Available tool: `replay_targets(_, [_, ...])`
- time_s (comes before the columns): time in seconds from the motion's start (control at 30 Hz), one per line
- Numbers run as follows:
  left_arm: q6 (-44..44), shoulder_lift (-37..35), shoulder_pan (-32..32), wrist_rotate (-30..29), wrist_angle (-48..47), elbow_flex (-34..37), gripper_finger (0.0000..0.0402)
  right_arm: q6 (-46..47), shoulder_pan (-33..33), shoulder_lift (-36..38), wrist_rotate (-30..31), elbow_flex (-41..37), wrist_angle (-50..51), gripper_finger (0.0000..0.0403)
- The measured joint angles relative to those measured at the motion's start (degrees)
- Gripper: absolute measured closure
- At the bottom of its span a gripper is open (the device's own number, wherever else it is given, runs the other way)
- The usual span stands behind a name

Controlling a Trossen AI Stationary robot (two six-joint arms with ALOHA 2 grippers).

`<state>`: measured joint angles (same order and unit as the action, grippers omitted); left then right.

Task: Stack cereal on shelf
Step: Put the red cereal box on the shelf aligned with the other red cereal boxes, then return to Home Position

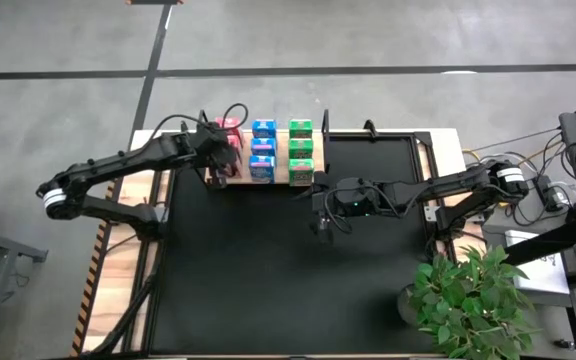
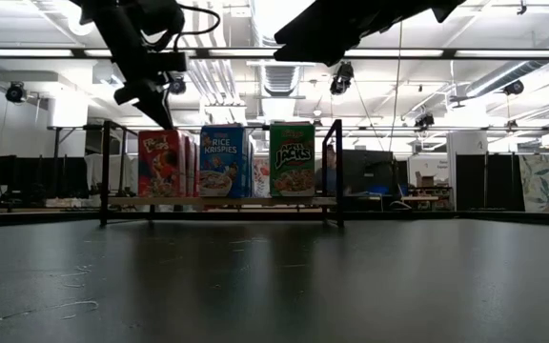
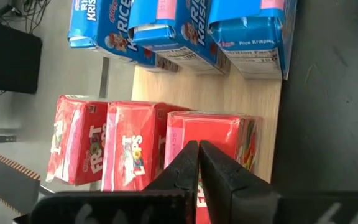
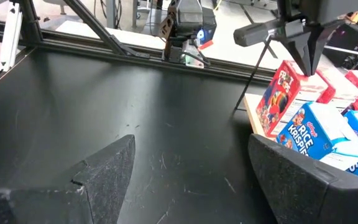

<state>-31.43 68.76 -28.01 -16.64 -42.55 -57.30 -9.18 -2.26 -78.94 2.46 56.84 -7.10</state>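
The flat light-wood shelf (image 1: 268,178) with thin black posts sits at the 12 o'clock edge of the black tabletop (image 1: 288,270), and all nine small printed cereal boxes stand on it in three rows. The three pink-red boxes (image 3: 142,152) fill the 9 o'clock end, the three blue boxes (image 1: 262,148) the middle, and the three green boxes (image 1: 301,150) the 3 o'clock end. In the level view each row shows one front face: red (image 2: 159,163), blue (image 2: 221,161), green (image 2: 292,160).

The left tool (image 1: 230,152) hangs just above the pink-red row, at its front box, its two dark fingers (image 3: 188,168) pressed together with nothing between them and clear of the box tops.

The right tool (image 1: 320,208) hovers over bare mat, just off the shelf's 3 o'clock end toward 6 o'clock. Its fingers (image 4: 107,168) are spread wide and carry nothing.
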Motion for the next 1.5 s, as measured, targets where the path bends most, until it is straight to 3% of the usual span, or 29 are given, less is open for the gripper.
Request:
replay_targets(0.43, [1.0, -2.9, 0.0, 0.8, 0.5, 0.0, 0.0401, -0.4, 0.0, 0.0, 0.0, 0.0, -0.4, 0.01])
replay_targets(0.67, [-2.1, -4.1, -0.4, 0.7, 9.3, 0.0, 0.0402, -0.4, 0.0, 0.0, 0.0, 0.0, -0.4, 0.0099])
replay_targets(0.9, [-8.7, -2.1, -6.6, 0.7, 20.9, 0.0, 0.0402, -0.4, 0.0, 0.0, 0.0, 0.0, -0.4, 0.0105])
replay_targets(1.07, [-2.6, -1.2, -10.3, 4.1, 22.4, 0.0, 0.0402, -2.0, 0.0, 0.0, 0.0, 0.0, 0.3, 0.0106])
replay_targets(1.33, [8.5, -10.5, -1.5, 21.3, 18.4, 0.1, 0.0401, -8.5, 0.6, 1.9, 0.1, -1.3, 1.3, 0.0119])
replay_targets(1.5, [11.0, -17.5, 9.3, 22.2, 18.1, 1.0, 0.0401, -11.0, 1.9, 5.8, 0.1, -3.0, 0.9, 0.0128])
